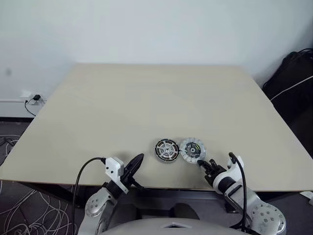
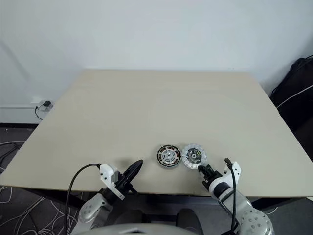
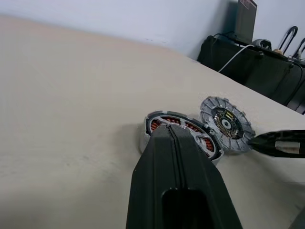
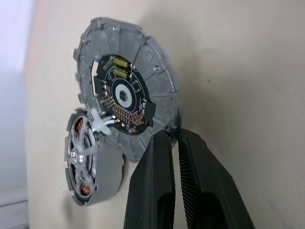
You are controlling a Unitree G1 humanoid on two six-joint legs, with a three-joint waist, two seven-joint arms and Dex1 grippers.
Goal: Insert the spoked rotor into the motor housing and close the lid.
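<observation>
The motor housing [image 1: 166,150] stands near the table's front edge, copper windings showing under the silver spokes of the spoked rotor [image 4: 78,157] that sits in it. Right beside it, touching it, lies the lid [image 1: 192,149], a grey notched disc with a dark centre [image 4: 125,102], tilted against the housing. My right gripper [image 4: 174,139] comes at the lid from the front right, its fingers closed to a thin gap on the lid's rim. My left gripper [image 1: 135,164] hovers shut, front-left of the housing and apart from it. In the left wrist view its fingers [image 3: 164,143] hide part of the housing [image 3: 183,128].
The beige table [image 1: 146,98] stretches wide behind the parts. Black bags [image 1: 293,83] stand against the wall beyond the table's right edge. A wall socket with a cable [image 1: 33,99] is at the left, and loose cables lie on the floor [image 1: 29,215].
</observation>
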